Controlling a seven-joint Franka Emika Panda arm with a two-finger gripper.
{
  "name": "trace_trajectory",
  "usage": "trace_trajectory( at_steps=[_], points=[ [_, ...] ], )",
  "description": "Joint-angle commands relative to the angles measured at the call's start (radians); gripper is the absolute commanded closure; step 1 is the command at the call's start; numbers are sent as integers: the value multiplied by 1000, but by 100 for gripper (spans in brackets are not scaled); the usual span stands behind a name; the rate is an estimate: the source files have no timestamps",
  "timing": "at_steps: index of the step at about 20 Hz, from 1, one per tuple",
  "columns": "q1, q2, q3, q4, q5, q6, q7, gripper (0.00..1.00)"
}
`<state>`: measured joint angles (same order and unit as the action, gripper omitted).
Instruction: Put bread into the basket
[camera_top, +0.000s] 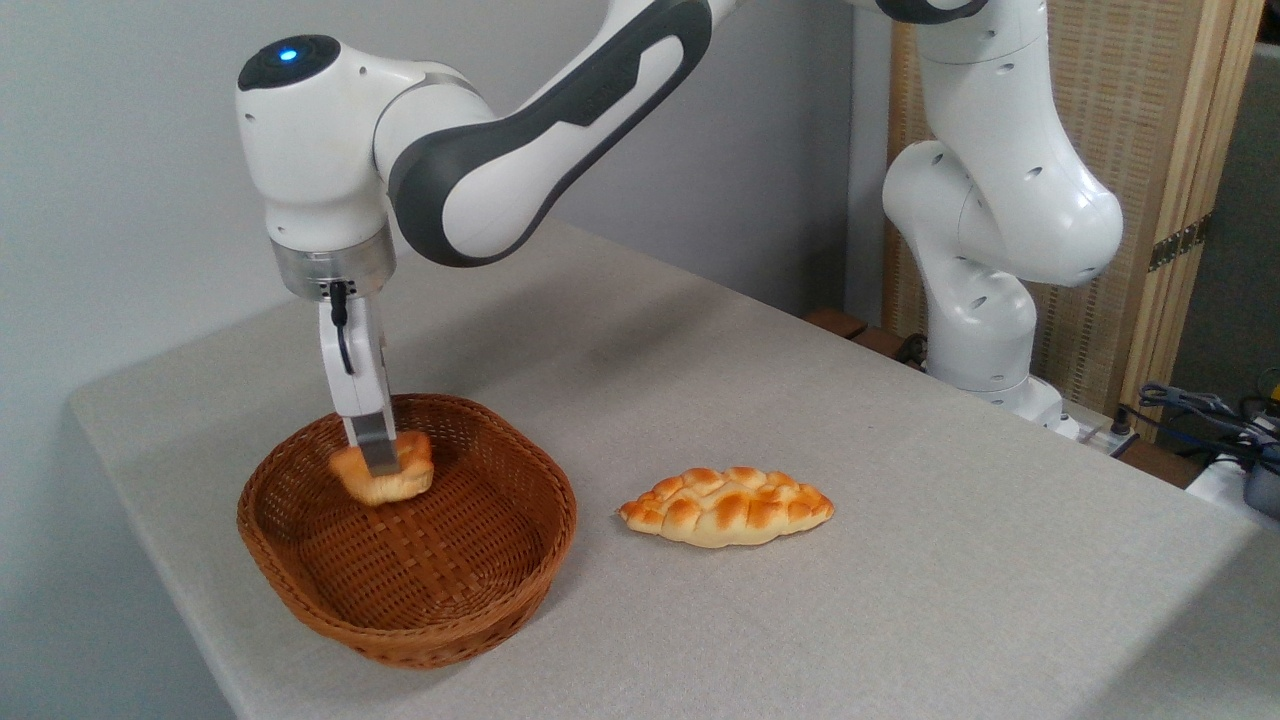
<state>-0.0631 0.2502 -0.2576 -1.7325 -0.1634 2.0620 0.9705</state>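
one small round bun, the bread (383, 476), is being let go by the gripper (376, 460) of a white robot arm (540, 130) inside the rim of an oval wicker basket (470, 575), toward the basket's far left side. the fingers are starting to open across the bun's middle, one grey finger (377, 440) showing in front of it; the other is hidden behind. whether the bun's pale base already touches the woven wall or sits just above it cannot be told from this angle.

a longer braided loaf (727, 507) lies on the grey table (900, 500) just to the right of the basket, apart from it and untouched.

the bun looks light and somewhat soft, with a knobbly top and a smoother base, so it would likely give a little under a firm pinch rather than slip; its glossy crust might slide if taken too near the top. the hold across the waist, where the sides are fullest, seems the sound one. the basket appears stiff and shallow, and probably light enough to shift if the arm drags on it.

by the look of it the task is nearly done: what remains is to finish parting the fingers and let the bun settle on the basket's floor.
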Motion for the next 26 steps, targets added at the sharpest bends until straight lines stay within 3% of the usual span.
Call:
trace_trajectory(
  at_steps=[1,4,7,12,15,16,19,23,26],
  points=[
    [6,-6,6,11,-2,1,2,0],
    [12,-32,14,19,-8,1,-4,0],
    [29,-118,35,14,-7,-29,-13,0],
    [3,-290,242,17,-5,-291,-18,0],
    [0,-312,316,54,-2,-380,-39,0],
    [0,-305,323,77,2,-411,-65,0],
    [0,-286,327,134,93,-476,-130,0],
    [2,-236,301,191,96,-562,-150,0],
    [37,-232,233,191,97,-556,-225,0]
  ],
)
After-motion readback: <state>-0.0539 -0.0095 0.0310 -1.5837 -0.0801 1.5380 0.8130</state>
